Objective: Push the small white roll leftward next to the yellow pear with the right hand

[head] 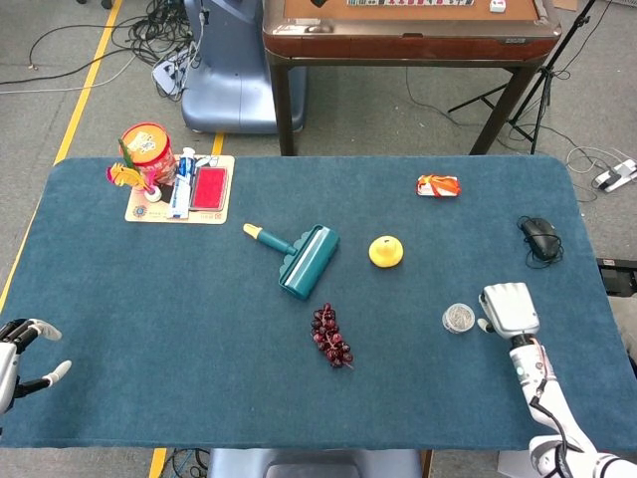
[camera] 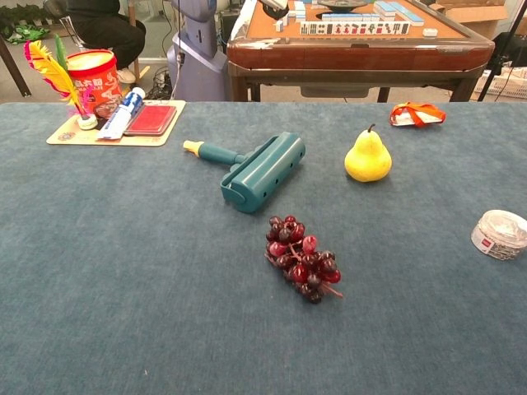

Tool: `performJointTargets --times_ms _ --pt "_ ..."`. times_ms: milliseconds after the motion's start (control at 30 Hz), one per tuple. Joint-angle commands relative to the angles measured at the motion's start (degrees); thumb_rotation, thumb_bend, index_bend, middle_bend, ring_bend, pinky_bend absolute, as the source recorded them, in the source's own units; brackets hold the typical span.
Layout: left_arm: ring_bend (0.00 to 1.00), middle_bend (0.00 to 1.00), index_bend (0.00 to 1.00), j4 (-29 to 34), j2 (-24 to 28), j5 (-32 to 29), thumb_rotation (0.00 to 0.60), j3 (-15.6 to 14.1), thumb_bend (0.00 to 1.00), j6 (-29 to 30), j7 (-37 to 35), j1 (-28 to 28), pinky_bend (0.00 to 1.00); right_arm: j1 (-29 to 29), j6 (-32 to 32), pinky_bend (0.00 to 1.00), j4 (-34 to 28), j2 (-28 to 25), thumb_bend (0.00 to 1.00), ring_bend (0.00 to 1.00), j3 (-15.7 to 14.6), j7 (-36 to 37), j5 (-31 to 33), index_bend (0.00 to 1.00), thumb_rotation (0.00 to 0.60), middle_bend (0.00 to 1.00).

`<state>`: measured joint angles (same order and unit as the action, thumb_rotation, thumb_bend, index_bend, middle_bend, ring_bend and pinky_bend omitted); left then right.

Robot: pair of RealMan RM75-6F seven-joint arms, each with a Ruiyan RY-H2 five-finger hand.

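Head view: small white roll (head: 458, 318), round with speckled top, beside right hand (head: 509, 309), whose grasp I cannot tell.

A wooden mahjong table (head: 408, 30) stands behind the blue surface (head: 199, 349); cables (head: 70, 45) and yellow lines (head: 90, 75) cross the grey floor (head: 378, 100).

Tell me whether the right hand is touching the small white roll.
Apart. The head view shows a thin strip of blue cloth between the right hand and the small white roll.
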<state>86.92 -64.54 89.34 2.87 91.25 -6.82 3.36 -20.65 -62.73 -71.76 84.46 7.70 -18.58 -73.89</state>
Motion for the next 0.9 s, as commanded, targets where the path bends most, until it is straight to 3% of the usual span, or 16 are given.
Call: performJointTargets --times_ms 33,900 --pt "0.35 0.45 0.49 -0.2 -0.1 0.0 0.600 0.1 0.13 0.1 -0.5 0.0 0.52 -0.6 0.4 1.00 0.1 0.7 0.00 1.00 -0.1 -0.8 0.2 1.00 0.600 1.00" --pt "0.35 0.45 0.49 -1.3 -0.3 -0.2 0.600 -0.2 0.13 -0.7 -1.9 0.2 0.52 -8.7 2.4 1.00 -3.1 8.4 0.00 1.00 1.6 -8.8 1.2 1.00 0.600 1.00"
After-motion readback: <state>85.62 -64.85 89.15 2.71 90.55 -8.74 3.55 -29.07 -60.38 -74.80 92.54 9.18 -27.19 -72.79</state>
